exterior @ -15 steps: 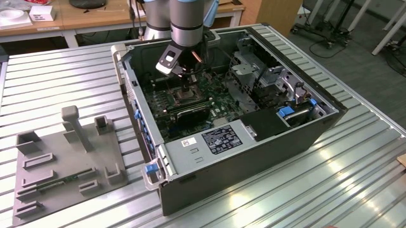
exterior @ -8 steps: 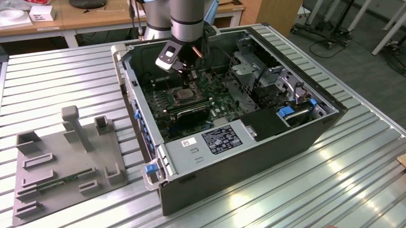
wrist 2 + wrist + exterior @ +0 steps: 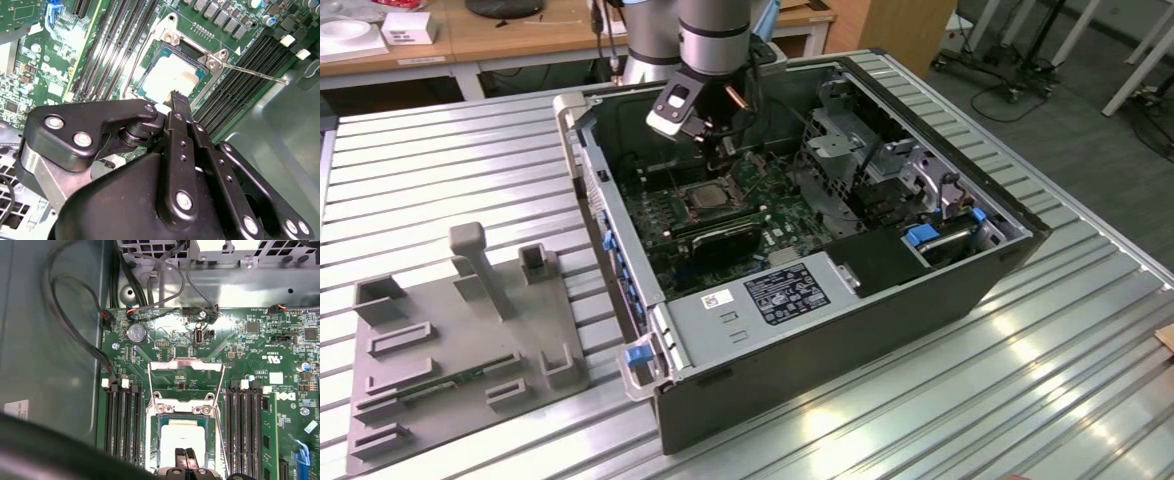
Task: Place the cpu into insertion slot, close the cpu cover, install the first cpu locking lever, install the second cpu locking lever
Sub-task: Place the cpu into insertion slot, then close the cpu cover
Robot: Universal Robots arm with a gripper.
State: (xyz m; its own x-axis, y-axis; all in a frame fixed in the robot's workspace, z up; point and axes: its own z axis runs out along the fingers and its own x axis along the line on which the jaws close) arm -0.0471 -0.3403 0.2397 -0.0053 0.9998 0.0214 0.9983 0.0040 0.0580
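Find the chip (image 3: 182, 437) lying flat in the socket (image 3: 161, 437), pale face up, with the cover (image 3: 186, 365) swung back off it, not yet closed. Judging by that, press the cover's free edge down evenly, without scraping the chip or snagging the loose lever (image 3: 250, 70). Note the tool (image 3: 185, 454) clenched on nothing, poised by the chip's edge; cannot tell whether touching. In the exterior view, hangs steeply at about twelve o'clock of the socket, inside the computer case (image 3: 854, 340).
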